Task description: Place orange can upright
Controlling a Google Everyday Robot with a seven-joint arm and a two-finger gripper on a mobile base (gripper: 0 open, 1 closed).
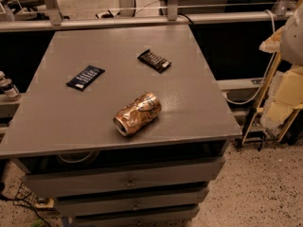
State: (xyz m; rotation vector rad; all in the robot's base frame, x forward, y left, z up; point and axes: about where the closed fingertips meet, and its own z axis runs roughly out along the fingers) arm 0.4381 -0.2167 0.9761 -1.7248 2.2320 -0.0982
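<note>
Camera view showed the orange can (137, 113) lying on its side on the grey table (199, 103), near the front edge and a little left of centre. Two dark wrappers (85, 77) (154, 60) were seen farther back, well apart from it. The gripper could not be made out with certainty in the view, so its state could not be told.

The long axis of the can was laid diagonally, from front-left to back-right. The silver end was turned toward the front-left corner, and the other end was pointed toward the back-right. Dents were visible along the side.

The step in hand was judged to be the first approach and grasp. It would best be done from above, with the can taken across its middle, at right angles to the long axis, so that rolling is prevented. A light grip would be advised, since the thin dented wall could be crushed. The can should then be tipped onto one flat end and released only once it is settled, well clear of the table's edge.
</note>
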